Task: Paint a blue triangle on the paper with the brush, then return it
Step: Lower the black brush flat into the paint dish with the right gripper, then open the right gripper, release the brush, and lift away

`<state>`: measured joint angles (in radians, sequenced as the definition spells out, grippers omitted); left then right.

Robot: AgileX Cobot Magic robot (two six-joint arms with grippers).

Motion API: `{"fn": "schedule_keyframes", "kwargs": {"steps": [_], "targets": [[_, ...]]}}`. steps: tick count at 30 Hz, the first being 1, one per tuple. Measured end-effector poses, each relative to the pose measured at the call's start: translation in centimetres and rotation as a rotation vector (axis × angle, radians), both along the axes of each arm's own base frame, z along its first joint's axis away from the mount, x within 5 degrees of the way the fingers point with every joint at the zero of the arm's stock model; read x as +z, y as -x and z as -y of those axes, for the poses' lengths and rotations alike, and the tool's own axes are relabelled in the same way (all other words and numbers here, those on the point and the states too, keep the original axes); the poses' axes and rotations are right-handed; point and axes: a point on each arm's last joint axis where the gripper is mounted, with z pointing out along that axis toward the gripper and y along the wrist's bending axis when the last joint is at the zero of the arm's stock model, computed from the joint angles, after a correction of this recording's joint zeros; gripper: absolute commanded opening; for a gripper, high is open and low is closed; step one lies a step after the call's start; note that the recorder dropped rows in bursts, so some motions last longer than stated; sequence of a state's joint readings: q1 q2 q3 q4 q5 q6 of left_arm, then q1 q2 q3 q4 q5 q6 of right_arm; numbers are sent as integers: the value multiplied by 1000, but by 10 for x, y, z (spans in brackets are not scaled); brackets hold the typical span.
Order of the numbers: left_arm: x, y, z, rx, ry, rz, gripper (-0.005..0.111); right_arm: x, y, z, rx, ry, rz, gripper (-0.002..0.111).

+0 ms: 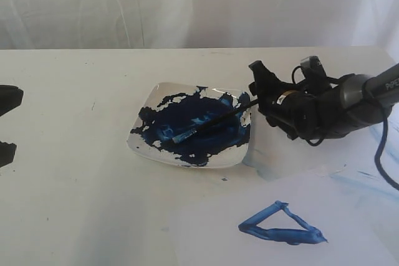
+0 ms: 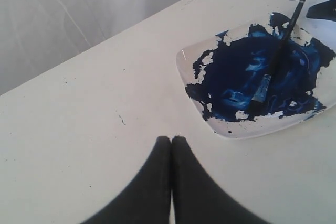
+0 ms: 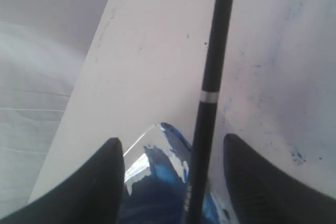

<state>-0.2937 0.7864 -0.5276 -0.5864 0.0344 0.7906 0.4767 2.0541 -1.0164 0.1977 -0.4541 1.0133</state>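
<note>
The brush (image 1: 215, 121) lies across the white plate (image 1: 140, 147), its bristles in the dark-blue paint and its black handle sticking out over the rim to the right. My right gripper (image 1: 259, 98) is open around the handle's end; in the right wrist view the brush (image 3: 210, 77) runs between the spread fingers of the right gripper (image 3: 172, 140) with a gap on each side. The blue triangle (image 1: 274, 235) is on the paper (image 1: 212, 241) at the front right. My left gripper (image 2: 171, 139) is shut and empty, hovering over bare table left of the plate (image 2: 236, 129).
Pale blue smears (image 1: 368, 179) mark the table under my right arm, whose cable (image 1: 380, 160) hangs down at the right edge. A white curtain backs the table's far edge. Black parts of my left arm (image 1: 7, 101) show at the left edge.
</note>
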Motion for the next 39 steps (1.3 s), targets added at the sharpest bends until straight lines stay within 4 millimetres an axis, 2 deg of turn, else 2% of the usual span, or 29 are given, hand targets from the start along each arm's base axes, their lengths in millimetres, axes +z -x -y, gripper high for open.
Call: {"fn": "schedule_keyframes", "kwargs": {"steps": [5,8,12,15,21,23,27,30,34,39], "targets": [[0,0,0,0,0,0,0,25,7,2,76,73,-30,53],[0,0,0,0,0,0,0,40,16,13,105,139,-131,53],[0,0,0,3,0,3,0,68,35,26,244,338,-197,50],[0,0,0,4,1,5,0,102,52,34,383,508,-149,38],[0,0,0,-1,0,-2,0,175,101,51,546,693,34,1],[0,0,0,-4,-1,-6,0,200,121,59,559,722,127,0],[-1,1,1,-7,-1,-10,0,232,154,75,564,774,266,0],[-1,1,1,-8,-1,-10,0,242,174,85,591,826,309,0],[-1,1,1,-8,-1,-10,0,245,198,98,627,884,313,0],[-1,1,1,-9,-2,-11,0,251,227,113,585,886,403,0]]}}
